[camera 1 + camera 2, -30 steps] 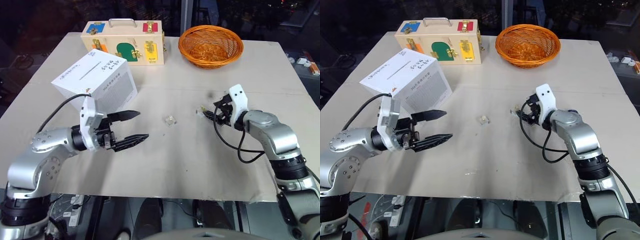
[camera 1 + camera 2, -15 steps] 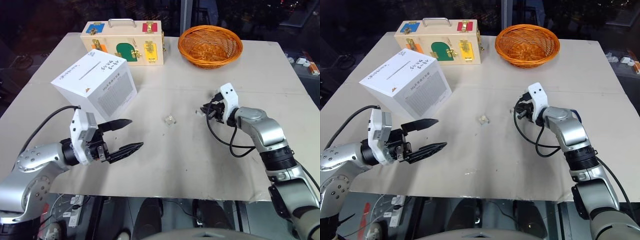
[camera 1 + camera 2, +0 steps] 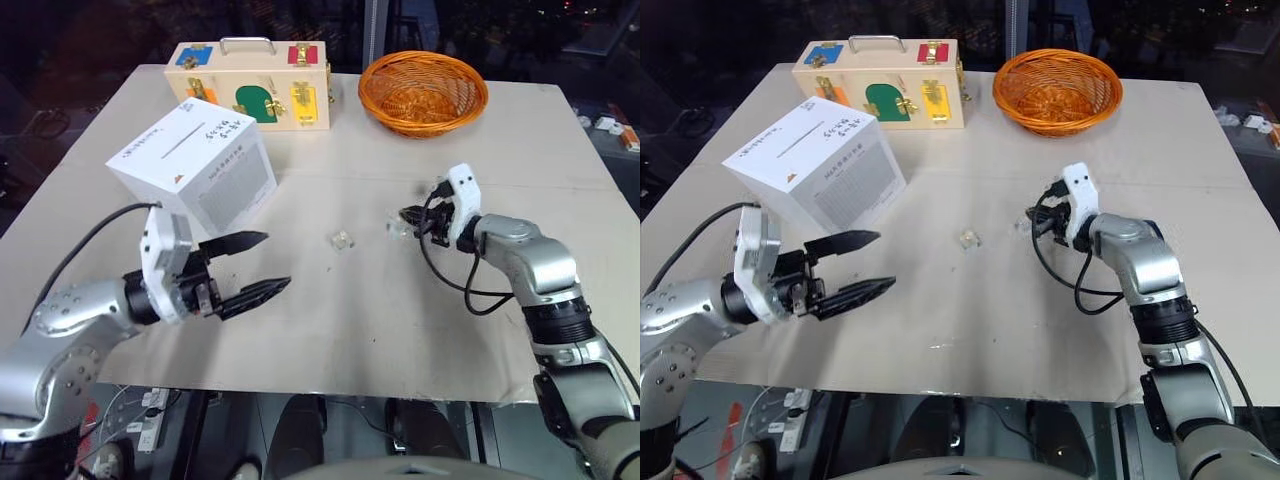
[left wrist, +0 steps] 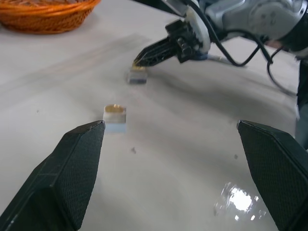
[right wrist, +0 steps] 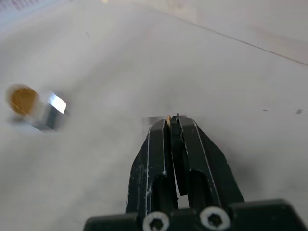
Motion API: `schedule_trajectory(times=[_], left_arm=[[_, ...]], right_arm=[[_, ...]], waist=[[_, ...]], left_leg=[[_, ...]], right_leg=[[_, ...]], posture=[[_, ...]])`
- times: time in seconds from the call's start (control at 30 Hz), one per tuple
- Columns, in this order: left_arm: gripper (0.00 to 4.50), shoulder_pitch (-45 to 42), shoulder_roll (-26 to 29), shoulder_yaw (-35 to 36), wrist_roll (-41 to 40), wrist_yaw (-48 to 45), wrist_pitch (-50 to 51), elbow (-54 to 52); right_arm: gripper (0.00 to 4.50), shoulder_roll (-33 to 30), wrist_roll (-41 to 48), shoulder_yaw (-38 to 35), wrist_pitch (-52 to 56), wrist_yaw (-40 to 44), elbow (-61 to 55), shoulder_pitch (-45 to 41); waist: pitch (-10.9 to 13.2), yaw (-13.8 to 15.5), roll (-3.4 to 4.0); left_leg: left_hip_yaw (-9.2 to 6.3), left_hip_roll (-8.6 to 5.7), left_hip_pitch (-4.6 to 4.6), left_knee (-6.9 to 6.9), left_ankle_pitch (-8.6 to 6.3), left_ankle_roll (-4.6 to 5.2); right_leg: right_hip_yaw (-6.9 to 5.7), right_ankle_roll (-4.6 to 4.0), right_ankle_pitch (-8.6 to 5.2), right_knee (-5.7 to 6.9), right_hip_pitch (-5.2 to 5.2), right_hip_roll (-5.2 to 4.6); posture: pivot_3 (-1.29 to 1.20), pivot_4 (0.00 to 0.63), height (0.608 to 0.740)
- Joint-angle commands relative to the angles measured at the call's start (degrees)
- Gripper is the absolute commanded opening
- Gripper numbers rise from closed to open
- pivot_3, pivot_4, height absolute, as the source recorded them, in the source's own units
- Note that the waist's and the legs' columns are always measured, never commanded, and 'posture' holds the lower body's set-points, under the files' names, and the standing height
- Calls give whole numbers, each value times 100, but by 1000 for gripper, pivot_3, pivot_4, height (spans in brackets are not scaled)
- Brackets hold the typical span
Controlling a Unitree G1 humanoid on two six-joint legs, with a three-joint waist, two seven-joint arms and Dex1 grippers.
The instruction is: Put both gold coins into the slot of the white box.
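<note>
Right wrist view: right gripper (image 5: 172, 120) is now pinching shut on one gold coin (image 5: 168, 118), open a second ago. Second gold coin (image 5: 22, 99) is sitting on a clear cube (image 5: 47, 110) at left of frame. Left gripper (image 3: 254, 266) is hanging open. White box (image 3: 192, 166) is waiting upper left on the tabletop (image 3: 350, 320); carry to slot (image 3: 182, 143) likely next.

Pale table in a dark room

A beige table (image 3: 400, 330) fills the middle; darkness surrounds it; cables and a power strip (image 3: 150, 405) lie on the floor beneath its near edge.
</note>
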Motion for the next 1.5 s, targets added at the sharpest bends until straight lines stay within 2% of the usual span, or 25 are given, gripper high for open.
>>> schedule_trajectory(times=[0.03, 0.17, 0.2, 0.23, 0.37, 0.53, 0.57, 0.63, 0.67, 1.03, 1.13, 1.2, 1.5], left_arm=[[4500, -602, 108, -35, -805, 375, 652, -25], [4500, -1483, 54, -245, -1521, 733, 1318, 336], [3973, -1682, 15, -290, -1692, 850, 1470, 438], [3697, -1940, -45, -399, -1838, 922, 1602, 538], [3697, -2631, -299, -667, -2340, 1193, 2011, 884], [3697, -3192, -651, -965, -2597, 1326, 2253, 1117], [3143, -3239, -682, -1016, -2604, 1285, 2287, 1127], [2627, -3327, -749, -1089, -2546, 1249, 2295, 1168], [1958, -3381, -766, -1132, -2528, 1196, 2303, 1196], [1958, -3616, -873, -1168, -2557, 1071, 2449, 1391], [528, -3621, -880, -1167, -2539, 1025, 2456, 1381], [9, -3624, -892, -1165, -2568, 994, 2481, 1386], [9, -3622, -1000, -1006, -2789, 1049, 2525, 1398]], right_arm=[[66, 84, 1320, -942, 865, 231, -969, -108], [66, 100, 2537, -1504, 1716, 243, -1670, -198], [0, 117, 2812, -1617, 1884, 184, -1788, -235], [0, 150, 3176, -1751, 2086, 90, -1962, -298], [0, 251, 4016, -1931, 2506, -377, -2369, -452], [0, 410, 4814, -1909, 2601, -1044, -2601, -634], [0, 417, 4935, -1886, 2584, -1158, -2618, -659], [0, 409, 5158, -1835, 2548, -1336, -2649, -693], [0, 396, 5259, -1806, 2526, -1418, -2674, -708], [0, 48, 6121, -1519, 2178, -1985, -2732, -642], [0, -65, 6273, -1442, 2079, -2057, -2739, -601], [0, -114, 6380, -1384, 2008, -2108, -2730, -588], [0, -406, 6915, -1039, 1818, -2213, -2804, -383]], waist=[[0, 0, 0], [0, -4, 0], [0, -10, 0], [1, -11, 0], [1, -30, 1], [1, -28, 1], [1, -29, 1], [1, -32, 1], [1, -29, 1], [1, -31, 1], [1, -28, 1], [1, -27, 1], [1, -24, 0]], left_leg=[[0, 0, -1, 0, 0, 0], [-4, 0, -1, 0, 0, 0], [-4, 0, 0, 0, 0, 1], [-5, 0, 0, 0, 0, 1], [-4, 0, 1, 1, 0, 0], [-5, 0, 0, 1, 0, -1], [-5, -1, 0, 1, 1, -1], [-3, -1, 0, 1, 1, -2], [-3, -1, 0, 1, 1, -2], [-3, -1, -1, 0, 1, -2], [-4, -1, -1, 0, 2, -2], [-3, -1, -1, 0, 1, -2], [-3, -1, -2, 0, 1, -1]], right_leg=[[0, 0, 0, -1, 0, 0], [-3, 1, 0, -2, 3, -1], [-3, 1, 0, -1, 4, 0], [-3, 1, 0, -2, 4, 0], [-2, 1, 0, 0, 3, 1], [-3, 1, 0, -1, 3, 1], [-3, 1, 0, -1, 3, 0], [-1, 1, 0, -2, 3, 0], [-1, 1, 0, -3, 3, 0], [-1, 1, 0, -4, 3, 0], [-1, 1, 0, -4, 3, 0], [-1, 1, 0, -4, 3, 0], [-1, 1, 0, -6, 3, -1]], posture=[[0, 150, 726], [0, 150, 726], [0, 150, 726], [0, 150, 726], [0, 150, 726], [0, 150, 726], [0, 150, 726], [0, 150, 726], [0, 150, 726], [0, 150, 726], [0, 150, 726], [0, 150, 726], [0, 150, 726]])
